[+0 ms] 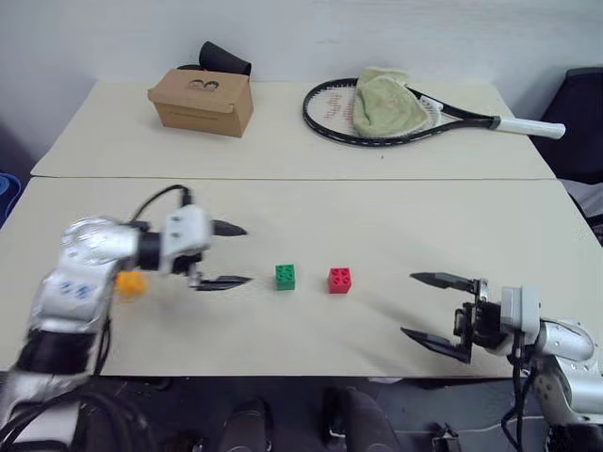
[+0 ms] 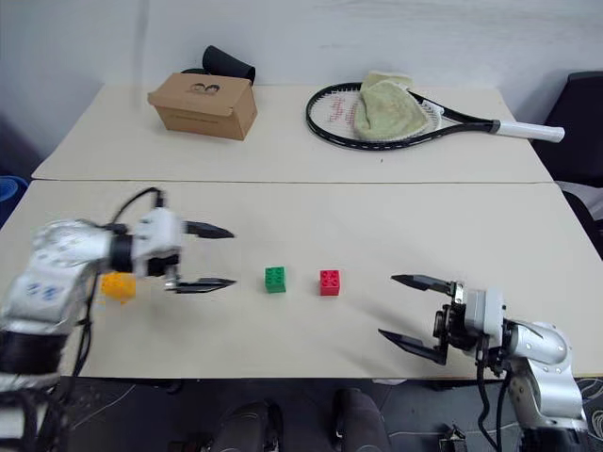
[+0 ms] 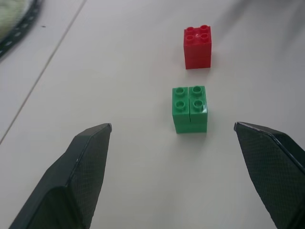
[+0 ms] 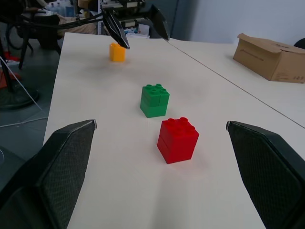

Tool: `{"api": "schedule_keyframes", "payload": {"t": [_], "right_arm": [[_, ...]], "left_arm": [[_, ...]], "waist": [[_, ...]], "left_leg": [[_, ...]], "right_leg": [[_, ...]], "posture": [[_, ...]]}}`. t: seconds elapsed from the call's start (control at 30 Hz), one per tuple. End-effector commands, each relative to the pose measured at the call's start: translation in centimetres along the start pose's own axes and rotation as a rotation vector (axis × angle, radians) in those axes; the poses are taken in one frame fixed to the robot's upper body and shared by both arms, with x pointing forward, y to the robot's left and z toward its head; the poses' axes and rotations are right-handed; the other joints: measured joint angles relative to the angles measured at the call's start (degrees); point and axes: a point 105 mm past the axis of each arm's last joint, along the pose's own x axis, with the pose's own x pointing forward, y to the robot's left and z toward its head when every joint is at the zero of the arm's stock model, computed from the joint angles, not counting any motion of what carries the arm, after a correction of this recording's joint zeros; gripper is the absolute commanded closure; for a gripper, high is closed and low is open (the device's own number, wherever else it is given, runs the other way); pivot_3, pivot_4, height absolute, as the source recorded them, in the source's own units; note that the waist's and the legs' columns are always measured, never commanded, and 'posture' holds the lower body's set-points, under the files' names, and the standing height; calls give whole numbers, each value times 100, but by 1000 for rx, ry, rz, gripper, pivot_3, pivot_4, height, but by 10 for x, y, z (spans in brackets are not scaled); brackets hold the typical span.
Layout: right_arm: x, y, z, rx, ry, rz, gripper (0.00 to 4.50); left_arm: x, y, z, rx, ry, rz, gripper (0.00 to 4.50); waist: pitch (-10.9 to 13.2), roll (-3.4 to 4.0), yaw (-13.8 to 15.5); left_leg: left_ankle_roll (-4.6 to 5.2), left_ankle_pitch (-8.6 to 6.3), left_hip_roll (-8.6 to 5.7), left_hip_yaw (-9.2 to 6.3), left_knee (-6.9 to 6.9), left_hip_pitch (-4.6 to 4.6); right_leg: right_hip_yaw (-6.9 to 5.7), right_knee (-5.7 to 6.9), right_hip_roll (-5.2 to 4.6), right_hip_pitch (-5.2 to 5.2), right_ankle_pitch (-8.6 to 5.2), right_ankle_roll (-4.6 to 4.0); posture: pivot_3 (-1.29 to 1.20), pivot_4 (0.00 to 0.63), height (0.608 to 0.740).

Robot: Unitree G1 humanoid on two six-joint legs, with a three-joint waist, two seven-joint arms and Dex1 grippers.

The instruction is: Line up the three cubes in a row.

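The green cube (image 1: 285, 276) and the red cube (image 1: 339, 280) stand side by side near the middle of the front table, a small gap between them. The yellow-orange cube (image 1: 130, 282) sits farther left, roughly in line with them and partly hidden behind my left arm. My left gripper (image 1: 247, 254) hovers open just left of the green cube, pointing at it, with nothing between its fingers. On the right of the red cube, near the front edge, my right gripper (image 1: 407, 303) is open, empty and pointing left. In the right wrist view, red (image 4: 177, 139), green (image 4: 154, 99) and yellow-orange (image 4: 116, 51) recede in a line.
At the back left of the far table stands a brown cardboard box (image 1: 202, 100) with a black object (image 1: 224, 58) behind it. A tennis racket (image 1: 332, 111) with a pale green cloth (image 1: 384, 102) on it lies at the back right. A seam (image 1: 377, 179) divides the two tables.
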Motion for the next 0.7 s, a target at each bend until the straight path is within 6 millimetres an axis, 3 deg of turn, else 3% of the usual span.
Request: {"api": "schedule_keyframes", "payload": {"t": [0.03,0.17,0.23,0.33,0.4,0.47,0.7], "right_arm": [[9,-1,3,-1,-44,36,0],[24,-4,6,-2,-103,85,0],[27,-6,8,-4,-120,98,0],[32,-8,9,-11,-133,123,0],[37,-10,10,-19,-142,134,0],[41,-14,11,-25,-149,139,0],[46,-20,12,-30,-157,153,0]], "left_arm": [[-57,1,-5,-32,-4,288,69],[-152,-25,-45,-182,107,798,69],[-183,-45,-54,-236,136,992,69],[-208,-79,-65,-319,174,1173,69],[-215,-102,-70,-390,169,1283,69],[-218,-110,-72,-447,133,1374,69],[-166,-90,-68,-555,-14,1353,69]], "waist": [[0,0,17],[-1,-3,-53],[-6,-13,-63],[-13,-24,9],[-15,-27,48],[-20,-36,71],[-28,-47,101]], "left_leg": [[0,0,0,0,0,1],[15,-19,6,4,-1,4],[30,-33,10,0,-1,1],[39,-50,6,-4,1,5],[46,-58,2,-2,1,19],[48,-66,2,-3,1,27],[42,-70,4,-3,-2,27]], "right_leg": [[0,0,0,0,-1,-2],[-1,-5,-1,2,-2,-4],[-8,-9,-1,1,-3,-5],[-14,-12,-12,9,-3,-5],[-13,-16,-22,21,-2,-6],[-13,-25,-26,31,-3,-6],[-16,-25,-24,30,-7,-14]], "posture": [[0,150,740],[0,150,740],[0,150,740],[0,150,740],[0,150,740],[0,150,740],[0,150,740]]}}
